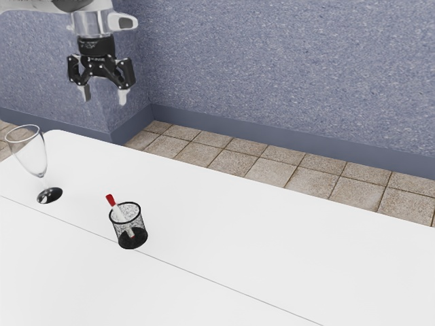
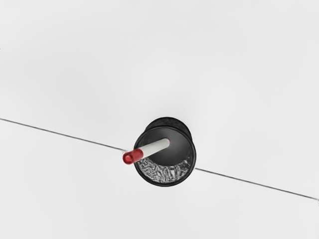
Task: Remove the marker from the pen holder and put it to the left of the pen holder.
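Because the marker (image 1: 117, 210) stood in the pen holder (image 1: 138, 224), extraction was the step in hand. In the exterior view, the gripper (image 1: 105, 94) hung well above the table (image 1: 272, 258), fingers apart with nothing between them. The marker's red cap (image 1: 110, 200) projected toward eleven o'clock. A glass (image 1: 41, 171) stood at ten o'clock from the holder; travel on that side called for a high lift. Tabletop extended from three to five o'clock, giving manoeuvring room; the far edge (image 1: 204, 168) ran behind the holder from twelve to two o'clock.

In the wrist view, the cap overhung the holder's rim (image 2: 193, 162) near the table seam (image 2: 239, 180), and the white barrel (image 2: 155, 146) sloped down inside. Correct procedure called for aligning the fingers across the barrel, closing just beneath the cap without pinching the rim, and drawing along the slant. A hasty sideways pull risked tipping the holder.
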